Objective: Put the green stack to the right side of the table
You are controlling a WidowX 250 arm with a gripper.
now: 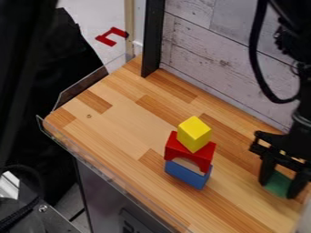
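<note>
Pale lettering, partly cut off, marks the dark panel (146,223) below the worktop (121,123), in the lower part of the camera view. Above it, near the right edge of the view, the black two-finger gripper (278,188) hangs down over the right-hand part of the worktop. Its fingers are clamped on a green block (278,181), which shows between them; whether the block touches the wood beneath cannot be told. Well apart from the gripper, to its left, stands a stack of three: a blue block (187,174) at the bottom, a red arch (181,148) resting on it with its opening facing down, and a yellow cube (193,131) on top, one corner toward the camera. The worktop is made of light and darker wood strips, with a clear guard (97,82) along its left edges. Behind it rise a black post (152,41) and a wall of pale, grained planks (200,50). A red bracket-shaped piece (107,39) lies on the grey floor (91,16) beyond the worktop.
</note>
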